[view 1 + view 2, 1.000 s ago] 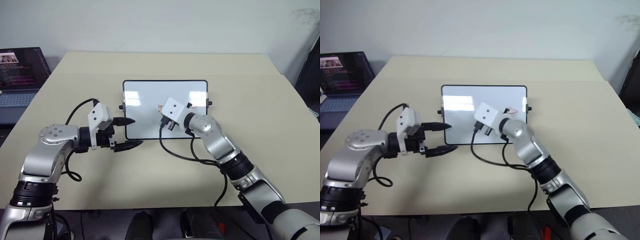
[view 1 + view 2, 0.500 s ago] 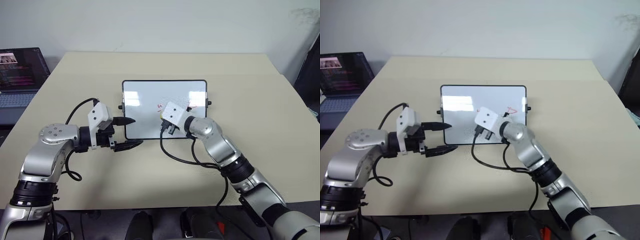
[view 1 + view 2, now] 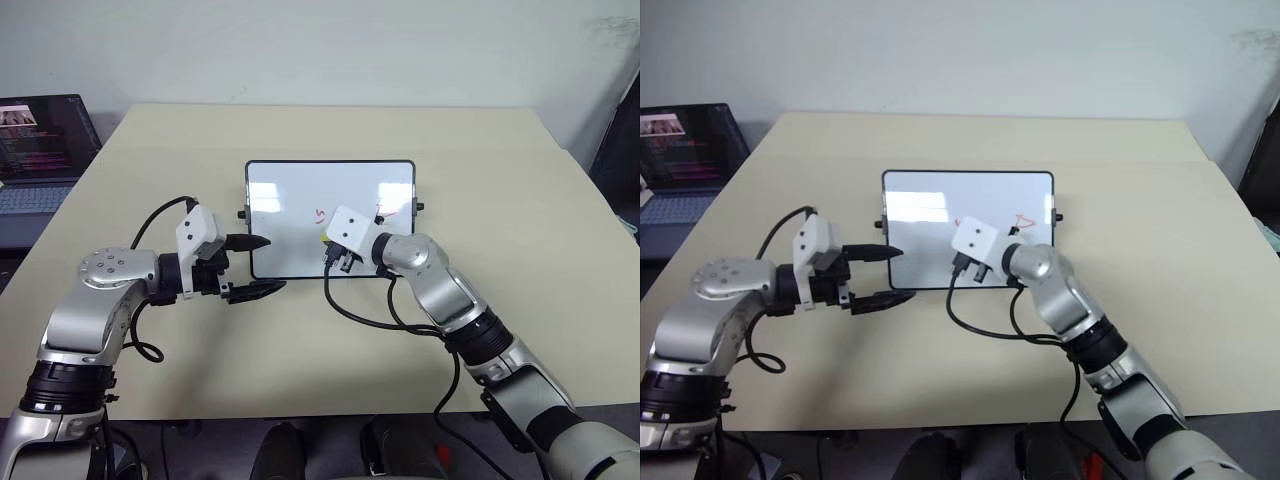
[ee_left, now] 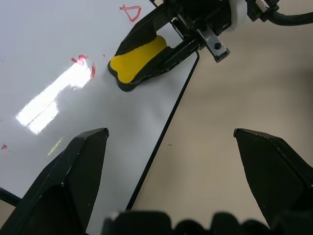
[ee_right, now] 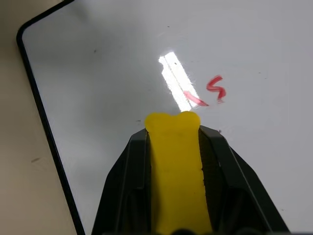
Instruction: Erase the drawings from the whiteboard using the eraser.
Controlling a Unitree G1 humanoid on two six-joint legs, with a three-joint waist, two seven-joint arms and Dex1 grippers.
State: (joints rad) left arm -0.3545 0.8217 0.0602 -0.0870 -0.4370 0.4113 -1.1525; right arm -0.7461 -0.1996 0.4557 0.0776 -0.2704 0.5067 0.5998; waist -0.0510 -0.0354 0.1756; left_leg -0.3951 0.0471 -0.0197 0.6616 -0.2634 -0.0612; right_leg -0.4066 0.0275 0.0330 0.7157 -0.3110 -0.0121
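Erasing is barely under way, as we are reading it: red marker drawings are showing on the small white glossy whiteboard with its thin black frame, and we are counting at least two, a curled scribble and a little triangle. We are seeing a faint red speck near the board's edge too, and we cannot tell whether that is a third mark or a leftover smear.

The right gripper is clamping tight on the small yellow eraser block, its two black fingers pressing either flank, with the eraser's rounded tip poking out just past the fingertips. We are judging the tip to be low over the white surface, and the S-shaped squiggle is sitting just ahead of it, slightly off to one side. Whether the eraser is actually touching the board, we cannot say.

The left gripper is holding nothing, its fingers spread wide, straddling the whiteboard's near edge with one tip over the white and the other over the beige tabletop.

From the head views, the right wrist housing is covering part of the board, so the marks are hard to count there. So at least two drawings remain to be wiped.
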